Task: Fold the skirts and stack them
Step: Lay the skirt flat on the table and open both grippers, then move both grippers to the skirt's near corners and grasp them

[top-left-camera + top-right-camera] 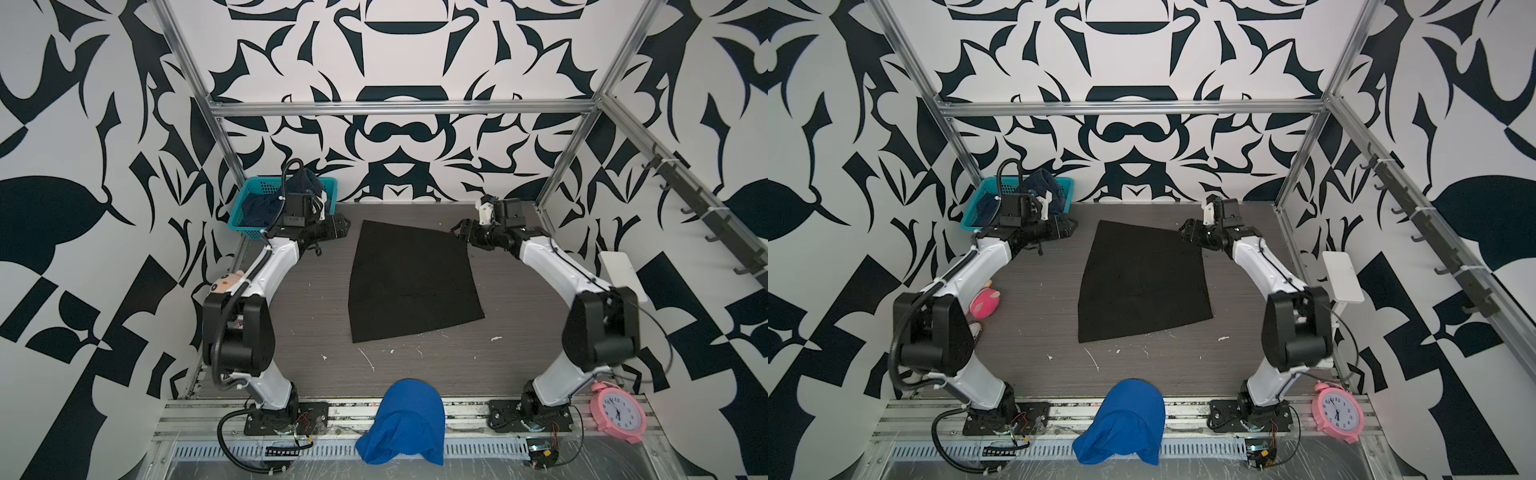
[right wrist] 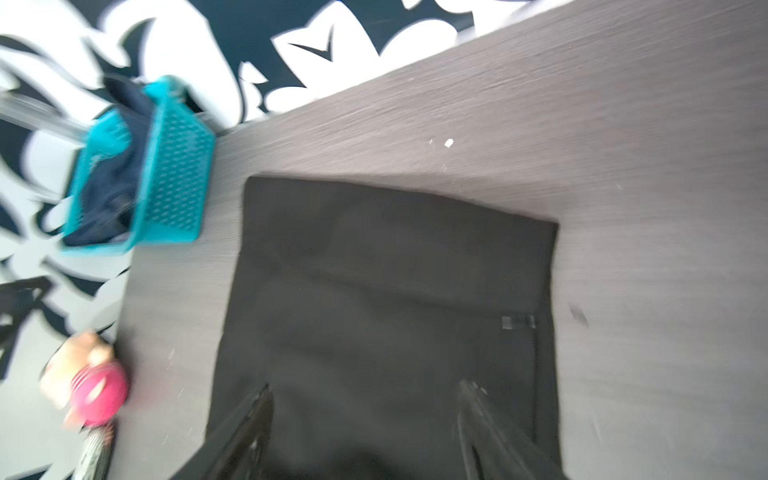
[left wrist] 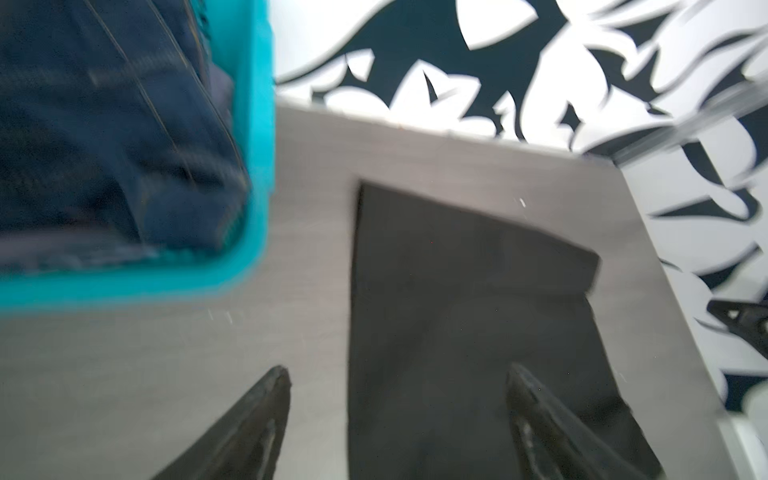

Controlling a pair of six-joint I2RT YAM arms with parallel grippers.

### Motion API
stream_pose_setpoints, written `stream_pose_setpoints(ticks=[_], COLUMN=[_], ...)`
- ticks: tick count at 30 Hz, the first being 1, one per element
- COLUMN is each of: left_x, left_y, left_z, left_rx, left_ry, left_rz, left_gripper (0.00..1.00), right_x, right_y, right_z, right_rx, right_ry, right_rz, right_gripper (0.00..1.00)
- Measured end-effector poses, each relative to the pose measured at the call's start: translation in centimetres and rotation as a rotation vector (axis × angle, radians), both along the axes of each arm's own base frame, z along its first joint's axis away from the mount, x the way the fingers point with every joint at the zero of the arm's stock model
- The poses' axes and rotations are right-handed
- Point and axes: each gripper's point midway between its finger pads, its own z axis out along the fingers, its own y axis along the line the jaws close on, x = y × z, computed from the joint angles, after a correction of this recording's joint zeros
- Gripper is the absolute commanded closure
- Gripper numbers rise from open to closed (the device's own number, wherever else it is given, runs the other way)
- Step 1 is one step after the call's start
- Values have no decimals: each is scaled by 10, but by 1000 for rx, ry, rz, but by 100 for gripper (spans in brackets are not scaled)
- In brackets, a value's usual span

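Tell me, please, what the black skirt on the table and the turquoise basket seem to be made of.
Black skirt: soft cloth, matte, probably a fine knit or weave; it lies flat and limp without shine.
Turquoise basket: most likely moulded plastic, smooth finish; its wall is a regular lattice of small holes with a solid rim.

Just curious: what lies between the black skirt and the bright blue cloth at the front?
Between the black skirt and the blue cloth lies only bare grey table with a few white flecks, in both top views.
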Motion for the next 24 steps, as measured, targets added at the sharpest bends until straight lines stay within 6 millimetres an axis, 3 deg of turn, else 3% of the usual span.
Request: stream_pose_setpoints(ticks=[3, 7, 10, 14, 18, 20, 24], left_x=[-44, -99, -141, -178, -212, -231, -255], left_y=[-17, -37, -43, -39, -32, -37, -55], left_z=[-16, -49, -69, -87, -123, -137, -144], left_rx=[-4, 26, 52, -1, -63, -68, -76], left_ry=[55, 149, 211, 293, 438, 504, 565], left_rz=[-35, -71, -84, -36, 44, 48, 19], left_gripper=[17, 21, 24, 26, 28, 29, 29], right_x=[-47, -105, -138, -156, -165, -166, -166], right_y=[-9, -26, -36, -40, -42, -42, -43], right_z=[-2, -38, -53, -65, -89, -101, -117], right_rx=[-11, -82, -124, -147, -164, -171, -163], right_ry=[5, 114, 193, 250, 336, 378, 432], right_rz=[-2, -19, -30, -26, -20, -16, -19], right_gripper=[27, 29, 30, 30, 31, 31, 32])
